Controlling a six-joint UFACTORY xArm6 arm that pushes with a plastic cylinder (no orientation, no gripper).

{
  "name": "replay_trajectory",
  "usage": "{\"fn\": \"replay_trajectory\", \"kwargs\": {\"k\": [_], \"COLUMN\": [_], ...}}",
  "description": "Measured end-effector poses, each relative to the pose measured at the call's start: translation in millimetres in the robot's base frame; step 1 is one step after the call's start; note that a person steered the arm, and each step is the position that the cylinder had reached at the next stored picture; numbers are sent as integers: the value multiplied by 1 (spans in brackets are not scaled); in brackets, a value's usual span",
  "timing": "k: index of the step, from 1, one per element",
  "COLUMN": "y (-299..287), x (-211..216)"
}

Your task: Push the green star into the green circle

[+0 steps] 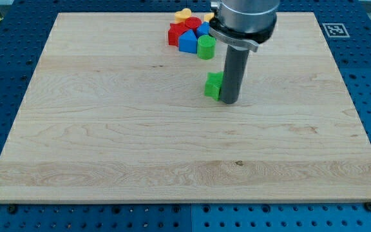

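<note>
Standing upright on the wooden surface (108, 142), the dark rod comes down from the arm's grey housing at the view's top and ends in my tip (229, 102), which rests a little above the middle of the board and right of centre. This end effector is a plain rod, with nothing that could stand apart, come together or clamp. The green star (212, 85) lies just to the view's left of my tip, pressed against the rod's side or very nearly so; the rod hides its right edge, so its shape is only partly readable. Farther toward the view's top, clearly apart from the star, sits the green circle (205, 47), a short cylinder at the lower right corner of a tight cluster. Touching it on the view's left is a blue block (187, 42), with red blocks (177, 32) behind and beside that, and a yellow block (183, 13) at the cluster's far edge. A blue pegboard (5, 77) surrounds the surface.
</note>
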State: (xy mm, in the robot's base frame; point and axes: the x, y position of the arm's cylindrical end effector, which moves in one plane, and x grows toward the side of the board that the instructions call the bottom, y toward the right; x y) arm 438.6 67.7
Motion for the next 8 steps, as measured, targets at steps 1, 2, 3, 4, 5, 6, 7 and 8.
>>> {"fn": "replay_trajectory", "kwargs": {"k": [1,2,3,4,5,6,7,8], "y": [-25,-53,-72,-73,-68,-55,-45,-42], "x": [-13,-20,-22,-30,-42,-59,-78,-97]}}
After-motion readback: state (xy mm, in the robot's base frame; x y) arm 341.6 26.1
